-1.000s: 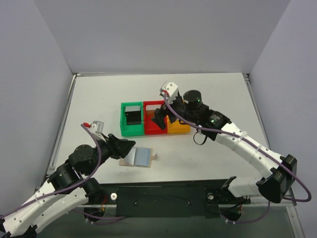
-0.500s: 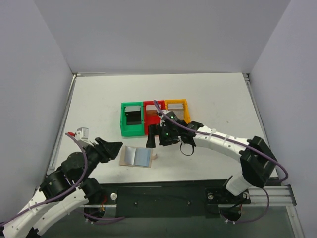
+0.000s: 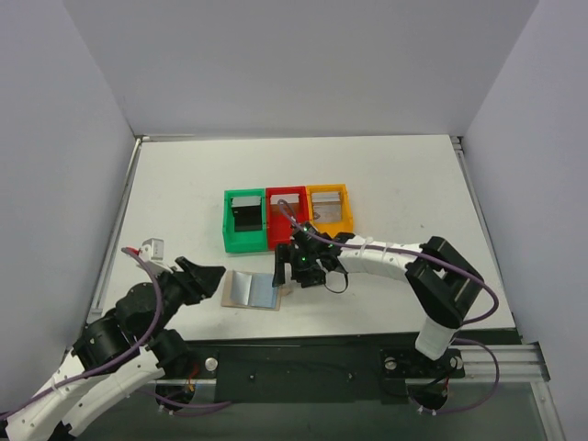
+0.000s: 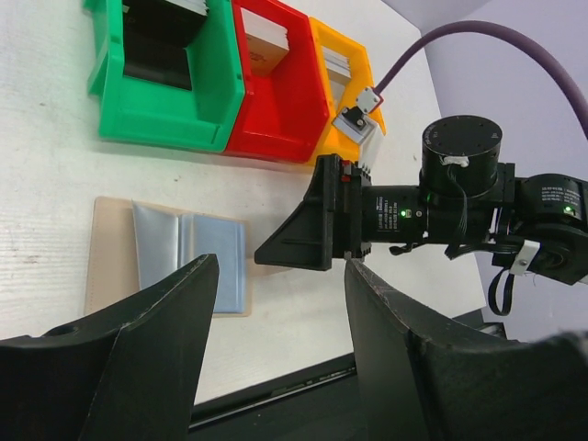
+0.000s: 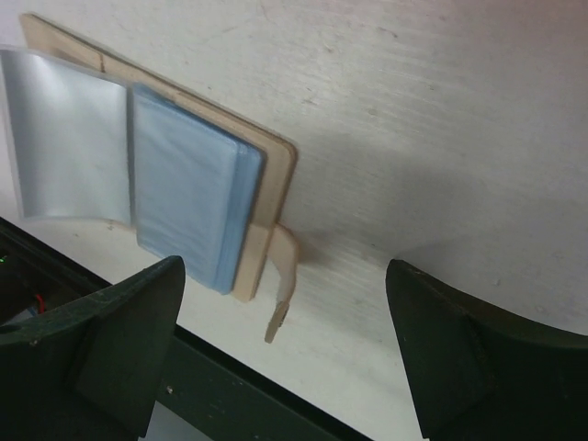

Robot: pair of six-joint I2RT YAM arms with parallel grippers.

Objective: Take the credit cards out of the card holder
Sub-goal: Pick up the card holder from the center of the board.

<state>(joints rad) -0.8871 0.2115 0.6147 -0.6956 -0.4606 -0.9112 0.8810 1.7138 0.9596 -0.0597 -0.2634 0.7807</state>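
Poised at open flat tan bifold card holder's point(image 5: 184, 175) tab edge with right gripper point(image 5: 285, 271) spread wide. Holding left gripper point(image 4: 280, 266) parted too, empty.

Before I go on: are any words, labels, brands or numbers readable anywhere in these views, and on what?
No text can be read in any view.
card holder: the blue sleeves show no print.
Contents of the green bin, red bin and orange bin: nothing legible.
right gripper: faint pale marks on its body beside a green light, too small and blurred to read.
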